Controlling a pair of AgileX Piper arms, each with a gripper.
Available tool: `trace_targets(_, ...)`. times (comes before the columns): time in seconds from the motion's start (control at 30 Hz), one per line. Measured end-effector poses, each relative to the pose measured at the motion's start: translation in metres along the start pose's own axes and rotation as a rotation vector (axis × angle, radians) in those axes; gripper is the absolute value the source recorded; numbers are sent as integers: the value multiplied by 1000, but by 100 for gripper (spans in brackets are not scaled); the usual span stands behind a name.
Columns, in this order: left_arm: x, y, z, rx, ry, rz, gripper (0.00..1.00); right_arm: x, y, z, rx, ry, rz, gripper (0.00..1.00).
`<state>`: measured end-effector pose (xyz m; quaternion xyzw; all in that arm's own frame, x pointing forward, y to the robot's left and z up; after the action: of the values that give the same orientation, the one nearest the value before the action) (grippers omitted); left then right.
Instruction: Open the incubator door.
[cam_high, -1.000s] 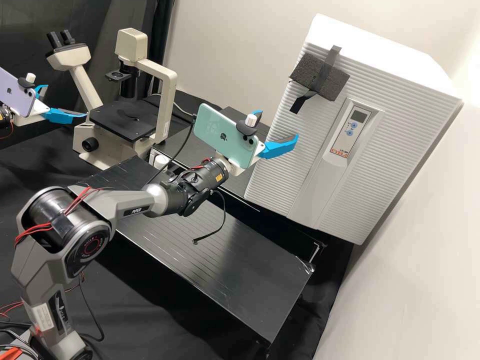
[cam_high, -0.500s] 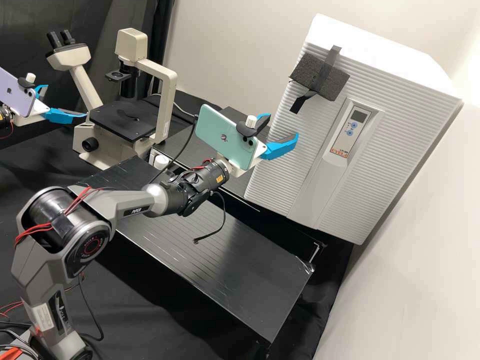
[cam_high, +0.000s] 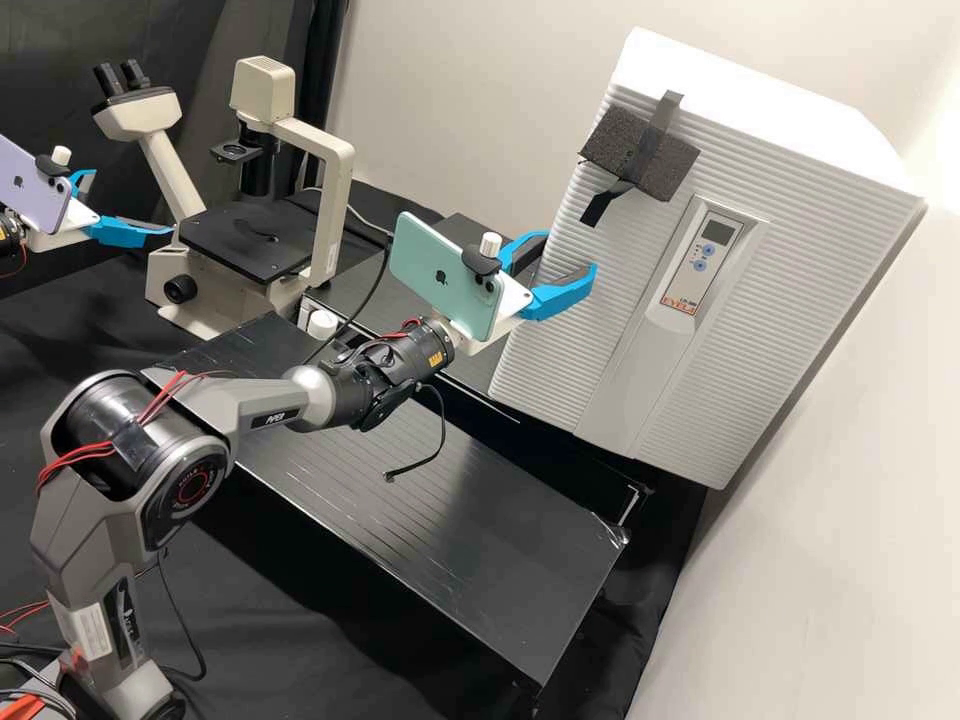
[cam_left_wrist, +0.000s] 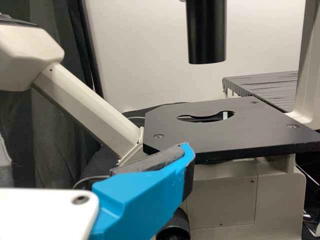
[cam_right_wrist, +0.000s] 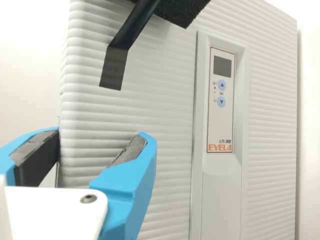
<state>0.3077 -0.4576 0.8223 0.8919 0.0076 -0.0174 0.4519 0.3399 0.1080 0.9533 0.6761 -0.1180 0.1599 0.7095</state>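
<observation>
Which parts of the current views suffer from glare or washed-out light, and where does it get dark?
High view: the incubator is near white on top, and the bench has a soft sheen. Left wrist view: faint sheen on the stage, with the curtain in deep shade. Right wrist view: the wall beside the incubator bleaches to near white.

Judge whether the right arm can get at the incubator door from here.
Probably yes: the right pincer is open near the side edge of the incubator door, with nothing visible between.
</observation>
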Motion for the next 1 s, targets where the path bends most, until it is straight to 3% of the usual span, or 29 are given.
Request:
trace_targets(0.33, 0, 0, 0, 0, 0, 0, 100, -1, 0, 1, -3, 5, 6, 0)
trace_targets(0.57, 0, 0, 0, 0, 0, 0, 100, -5, 5, 4, -41, 11, 6, 0)
trace_targets(1.0, 0, 0, 0, 0, 0, 0, 100, -9, 11, 7, -53, 15, 16, 0)
